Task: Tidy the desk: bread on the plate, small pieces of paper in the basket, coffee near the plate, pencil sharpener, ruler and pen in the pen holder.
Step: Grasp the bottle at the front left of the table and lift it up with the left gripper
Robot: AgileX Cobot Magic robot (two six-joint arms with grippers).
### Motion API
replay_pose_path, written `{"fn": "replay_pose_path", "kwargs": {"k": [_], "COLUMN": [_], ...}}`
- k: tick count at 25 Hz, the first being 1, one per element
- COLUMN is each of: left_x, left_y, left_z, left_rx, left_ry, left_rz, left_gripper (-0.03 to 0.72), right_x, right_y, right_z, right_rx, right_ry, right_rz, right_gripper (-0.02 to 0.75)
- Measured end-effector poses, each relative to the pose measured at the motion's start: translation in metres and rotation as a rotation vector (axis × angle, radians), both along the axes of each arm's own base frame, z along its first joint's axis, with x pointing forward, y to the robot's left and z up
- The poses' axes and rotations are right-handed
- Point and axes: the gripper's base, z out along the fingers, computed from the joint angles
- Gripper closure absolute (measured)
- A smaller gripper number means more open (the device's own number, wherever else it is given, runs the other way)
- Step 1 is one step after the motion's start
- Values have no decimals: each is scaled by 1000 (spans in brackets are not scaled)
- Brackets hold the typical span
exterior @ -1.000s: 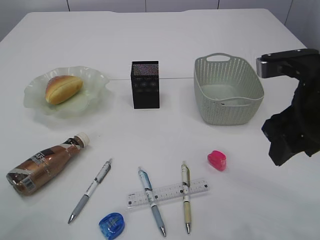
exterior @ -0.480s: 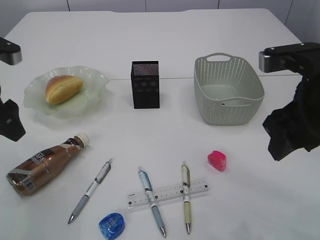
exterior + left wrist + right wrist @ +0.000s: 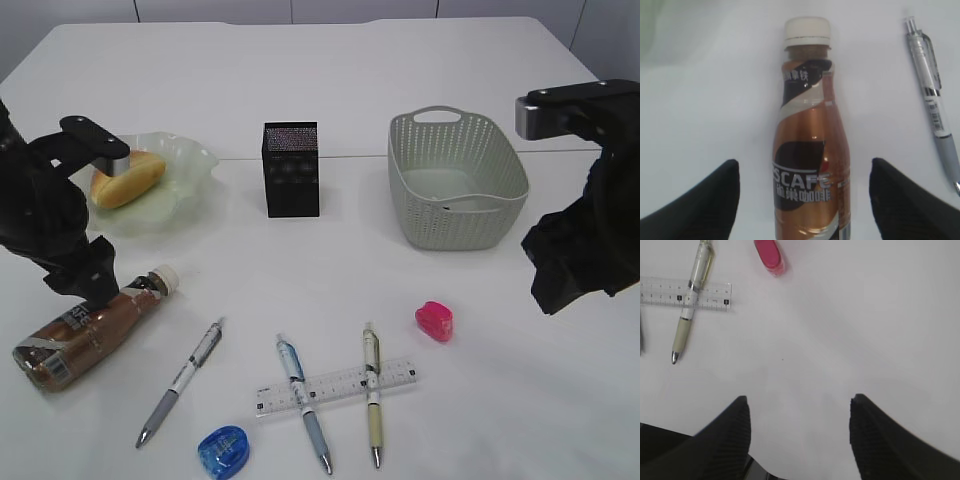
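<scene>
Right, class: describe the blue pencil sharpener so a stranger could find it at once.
Start at the black mesh pen holder mid-desk and come to the near edge. Left of the clear ruler lies the blue pencil sharpener; the other sharpener is pink.

coffee [image 3: 811, 155] lies between the spread left hand [image 3: 802, 200], pen [image 3: 935, 102] beside.

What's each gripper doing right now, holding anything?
Left gripper: open, straddling the coffee, not gripping it.
Right gripper: open, holding nothing.
</scene>
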Motion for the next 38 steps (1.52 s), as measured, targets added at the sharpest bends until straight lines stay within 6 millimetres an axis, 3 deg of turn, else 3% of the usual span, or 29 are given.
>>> {"fn": "replay_pose_path", "kwargs": {"k": [4,14,38], "left_x": [3,8,20], "left_y": [-3,-4,-8], "left_z": [-4,-18,-69], "left_rx": [2,12,31], "left_ry": [-10,3,70], "left_rz": [-17,-30,-28], "left_gripper": [56,50,100], "right_x": [0,0,2], "right_y": [0,0,1], "right_z": [0,0,0], "right_rx": [-1,-1,5], "right_ry": [-1,-3,-23], "right_rz": [0,2,4], "right_gripper": [279,279,280]}}
